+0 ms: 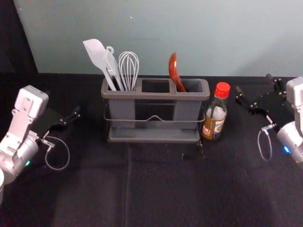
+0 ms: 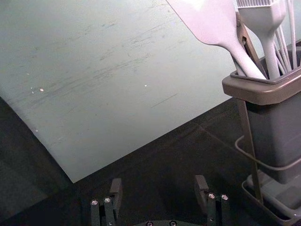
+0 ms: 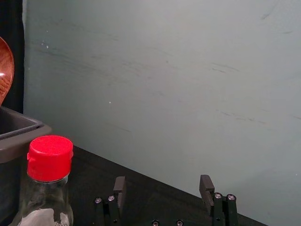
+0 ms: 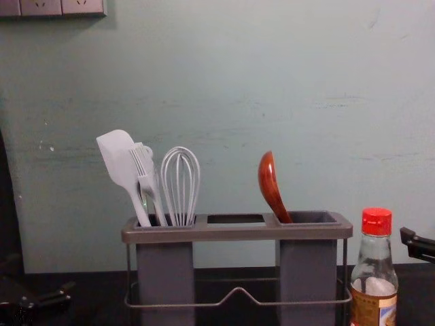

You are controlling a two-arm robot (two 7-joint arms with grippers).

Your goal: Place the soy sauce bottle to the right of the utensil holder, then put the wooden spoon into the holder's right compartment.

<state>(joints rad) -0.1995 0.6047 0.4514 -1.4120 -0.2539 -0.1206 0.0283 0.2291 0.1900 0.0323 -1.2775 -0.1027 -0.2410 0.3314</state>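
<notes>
Bottle (image 1: 215,113): upright, right of holder (image 1: 156,95), nearer back edge of table (image 1: 156,184)
Spoon (image 1: 173,71): leaning in right compartment
Right gripper (image 3: 162,186): wide open, empty; inward swing could topple bottle
Left gripper (image 2: 159,186): wide open, empty

Kitchen-style setup, exact room type unclear. Whisk (image 1: 129,66), spatula (image 1: 96,52), spoon (image 1: 173,68) stand in a holder (image 1: 154,96), bottle (image 1: 217,111) beside it, black-covered tabletop (image 1: 94,179). Scuffed wall (image 1: 165,28) runs behind the far edge; sockets (image 4: 51,7) sit high at left.
</notes>
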